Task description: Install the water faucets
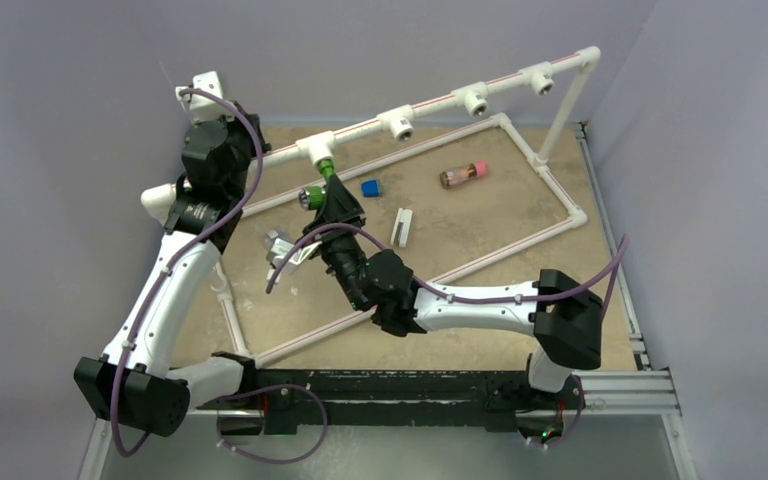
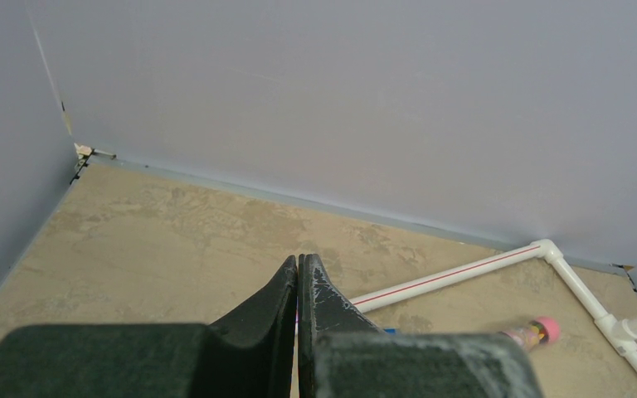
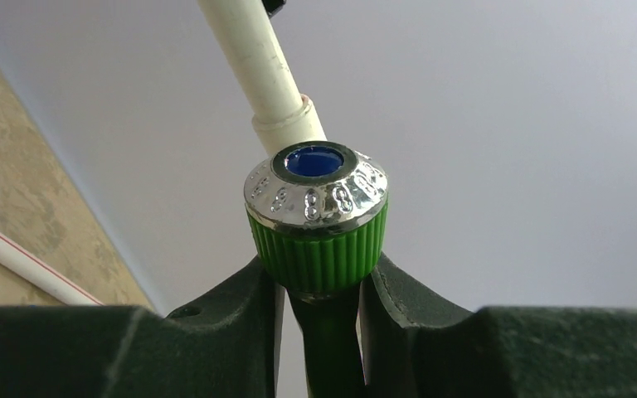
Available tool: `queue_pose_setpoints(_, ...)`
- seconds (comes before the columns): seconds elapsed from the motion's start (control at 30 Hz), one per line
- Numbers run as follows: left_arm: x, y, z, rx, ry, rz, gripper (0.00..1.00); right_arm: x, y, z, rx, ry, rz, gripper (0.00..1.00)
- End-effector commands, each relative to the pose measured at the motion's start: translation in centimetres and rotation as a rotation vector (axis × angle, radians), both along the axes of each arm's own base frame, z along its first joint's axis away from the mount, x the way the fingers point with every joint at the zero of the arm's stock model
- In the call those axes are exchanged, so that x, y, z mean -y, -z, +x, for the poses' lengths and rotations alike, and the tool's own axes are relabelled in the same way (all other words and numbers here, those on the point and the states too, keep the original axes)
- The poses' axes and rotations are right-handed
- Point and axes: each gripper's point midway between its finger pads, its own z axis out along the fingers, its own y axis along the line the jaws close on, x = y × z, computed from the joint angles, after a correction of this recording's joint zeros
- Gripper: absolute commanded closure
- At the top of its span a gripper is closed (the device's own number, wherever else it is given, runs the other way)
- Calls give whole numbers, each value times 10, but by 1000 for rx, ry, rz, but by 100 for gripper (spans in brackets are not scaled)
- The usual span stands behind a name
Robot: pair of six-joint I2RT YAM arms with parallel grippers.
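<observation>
A green water faucet (image 1: 322,180) with a ribbed green knob and a silver cap (image 3: 316,207) has its stem at the white tee fitting (image 1: 317,150) on the raised pipe. Whether it is seated in the fitting does not show. My right gripper (image 1: 338,208) is shut on the faucet's body just below the knob, with one finger on each side of it in the right wrist view (image 3: 323,290). My left gripper (image 2: 299,264) is shut and empty. It is held above the floor at the back left, away from the faucet.
The raised white pipe (image 1: 440,103) carries three more open tees (image 1: 400,125). A pipe frame (image 1: 550,180) lies on the tan floor. Inside it lie a small blue piece (image 1: 370,187), a pink-capped bottle (image 1: 463,174), a white strip (image 1: 401,227) and a silvery part (image 1: 280,245).
</observation>
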Motion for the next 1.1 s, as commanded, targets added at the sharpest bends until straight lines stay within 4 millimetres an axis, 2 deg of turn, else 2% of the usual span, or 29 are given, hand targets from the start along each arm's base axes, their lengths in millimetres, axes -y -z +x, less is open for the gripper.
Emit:
queue_pose_setpoints(0.0,2,95,-16,-313,27,67,100,14,-22,4,-61,9,277,100)
queue_pose_setpoints(0.1,2,95,-16,-312,27,68,100,11,-24,5,-166,-43,469,100)
queue_pose_setpoints(0.23,2,95,-16,-313,27,67,100,-2,-19,3,-360,-163,716,100)
queue_pose_setpoints(0.57,3,97,-14,-319,28,68,100,-20,-6,-12,-766,-404,1295,100)
queue_pose_setpoints(0.83,3,96,-14,-318,29,68,100,-15,-3,-6,-1134,-614,1803,100)
queue_pose_setpoints(1.07,3,94,-15,-314,32,68,100,-15,-1,-8,-1378,-733,2052,100)
